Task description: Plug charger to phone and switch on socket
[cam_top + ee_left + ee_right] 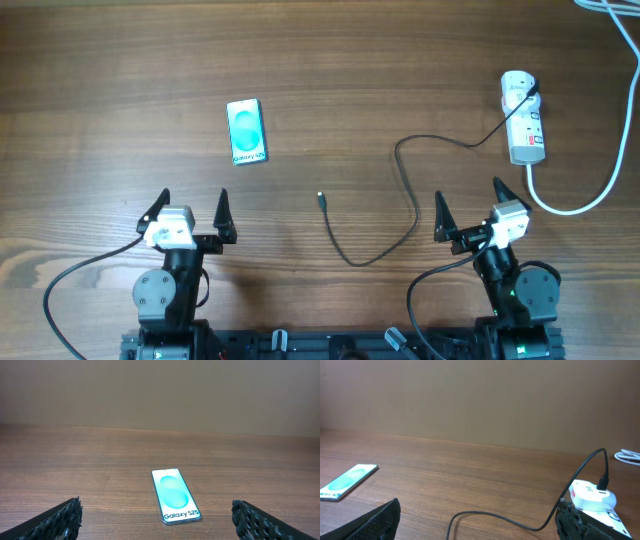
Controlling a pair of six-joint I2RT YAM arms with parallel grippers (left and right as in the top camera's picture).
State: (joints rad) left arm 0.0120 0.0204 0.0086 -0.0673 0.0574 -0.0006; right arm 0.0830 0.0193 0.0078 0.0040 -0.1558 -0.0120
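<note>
A brown wood-grain table (100,80) runs back to a plain tan wall (160,390); the left gripper (193,198) and right gripper (468,191) both gape, empty.

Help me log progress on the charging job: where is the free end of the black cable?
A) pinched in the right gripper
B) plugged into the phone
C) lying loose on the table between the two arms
C: the cable ends loose on the table, apart from the phone, and the right gripper is open and empty.
</note>
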